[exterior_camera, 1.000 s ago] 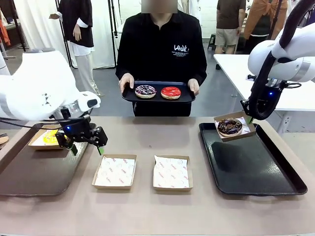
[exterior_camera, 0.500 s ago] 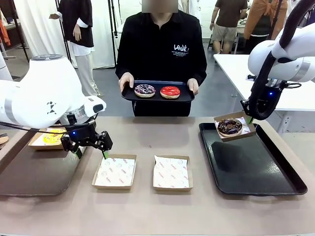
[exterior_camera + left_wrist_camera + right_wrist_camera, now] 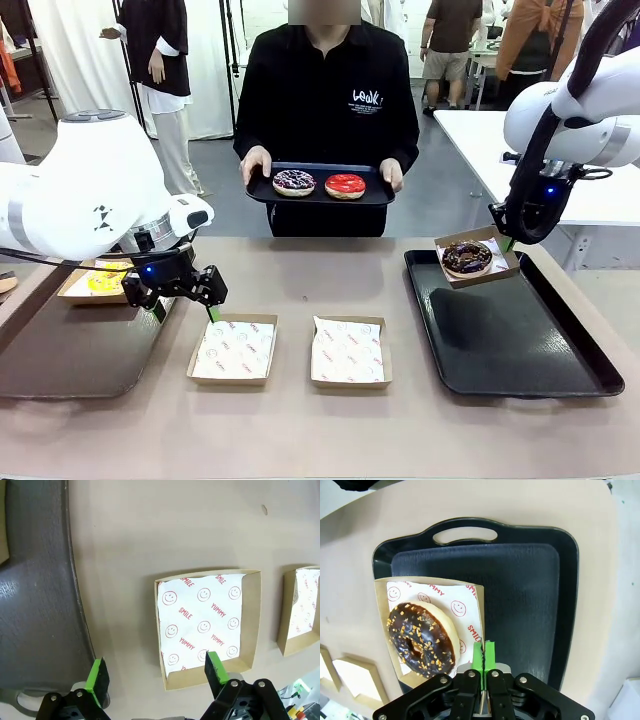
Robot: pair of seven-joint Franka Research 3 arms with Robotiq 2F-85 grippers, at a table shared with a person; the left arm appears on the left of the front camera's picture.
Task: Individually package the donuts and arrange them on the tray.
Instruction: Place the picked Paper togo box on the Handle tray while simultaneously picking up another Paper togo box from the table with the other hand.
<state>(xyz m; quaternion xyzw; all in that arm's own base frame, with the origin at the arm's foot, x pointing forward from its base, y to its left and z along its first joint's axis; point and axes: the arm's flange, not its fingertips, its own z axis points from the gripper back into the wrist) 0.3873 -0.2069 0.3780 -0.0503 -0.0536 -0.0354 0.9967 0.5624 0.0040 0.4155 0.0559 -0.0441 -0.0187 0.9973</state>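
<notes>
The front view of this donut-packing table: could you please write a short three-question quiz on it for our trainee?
1. True or false: the right gripper is shut on the rim of the box holding the chocolate donut.
2. How many empty boxes lie on the table? A) one B) two C) three
3. Fill in: the tray held by the person carries two donuts, iced ____ and ____.
Key: 1 true; 2 B; 3 the purple donut and the red donut.

free: black tray (image 3: 520, 350) floor; table (image 3: 320, 430) front strip | obstacles: left box (image 3: 233, 349); right box (image 3: 348, 350)
</notes>
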